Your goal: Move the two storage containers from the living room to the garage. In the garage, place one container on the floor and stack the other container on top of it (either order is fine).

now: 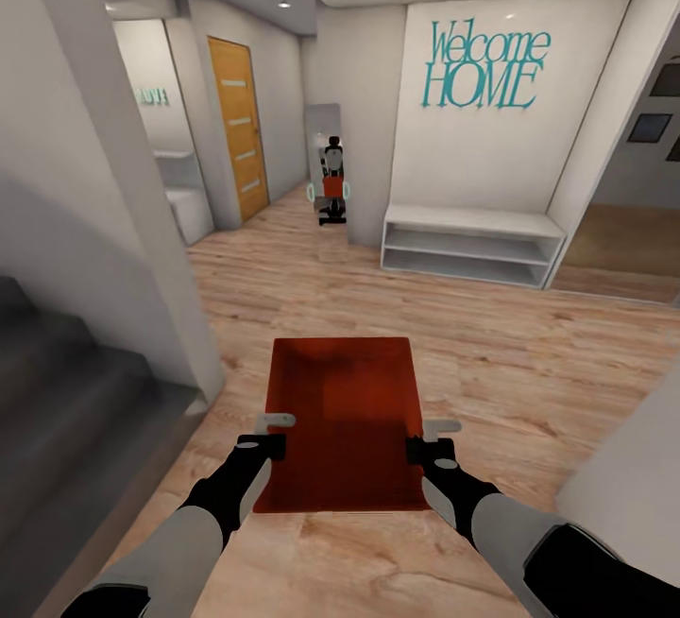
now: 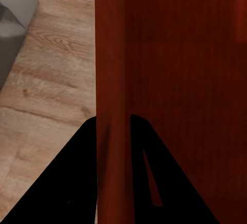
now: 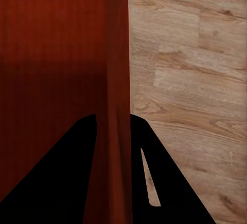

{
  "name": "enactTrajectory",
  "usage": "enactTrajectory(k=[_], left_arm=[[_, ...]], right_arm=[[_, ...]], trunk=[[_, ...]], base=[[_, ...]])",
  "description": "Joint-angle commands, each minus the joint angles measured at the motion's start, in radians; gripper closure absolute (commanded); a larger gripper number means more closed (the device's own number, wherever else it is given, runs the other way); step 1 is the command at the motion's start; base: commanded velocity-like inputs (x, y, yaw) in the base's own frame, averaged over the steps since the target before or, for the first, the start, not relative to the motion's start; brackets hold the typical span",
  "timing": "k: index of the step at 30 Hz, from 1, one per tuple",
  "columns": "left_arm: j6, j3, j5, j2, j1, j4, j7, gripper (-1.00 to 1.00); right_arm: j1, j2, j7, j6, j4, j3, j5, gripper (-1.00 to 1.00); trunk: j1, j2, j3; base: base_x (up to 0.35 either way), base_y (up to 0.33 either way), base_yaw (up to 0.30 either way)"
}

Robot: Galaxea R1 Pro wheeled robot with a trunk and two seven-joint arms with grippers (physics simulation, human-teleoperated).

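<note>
I hold one orange-red topless storage container [image 1: 345,410] level in front of me, above a light wood-plank floor [image 1: 529,353]. My left gripper [image 1: 274,436] is shut on its left wall, and my right gripper [image 1: 427,440] is shut on its right wall. In the left wrist view, the thin red wall [image 2: 113,70] runs between the black fingers of the left gripper [image 2: 113,131]. The right wrist view shows the same pinch, with the right gripper [image 3: 112,129] on the container wall [image 3: 116,54]. The box is empty inside.
Dark grey stairs [image 1: 57,391] and a wall corner [image 1: 132,240] stand close on my left. Ahead are a white low shelf [image 1: 467,245] under "Welcome HOME" lettering, a mirror [image 1: 331,174] with my reflection, and a wooden door [image 1: 236,127]. A pale wall [image 1: 633,486] is near my right.
</note>
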Motion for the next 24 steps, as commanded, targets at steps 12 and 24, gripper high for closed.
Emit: enactTrajectory(k=[12,24], left_arm=[[0.024,-0.012,0.013,0.001,0.000,0.047,0.008,1.00],[0.024,-0.012,0.013,0.001,0.000,0.047,0.008,1.00]], right_arm=[[-0.002,-0.004,-0.005,-0.003,-0.003,-0.015,0.009,1.00],[-0.002,-0.004,-0.005,-0.003,-0.003,-0.015,0.009,1.00]], trunk=[[0.001,-0.002,-0.002],[0.001,-0.002,-0.002]], base=[[0.322,0.000,0.000],[0.322,0.000,0.000]])
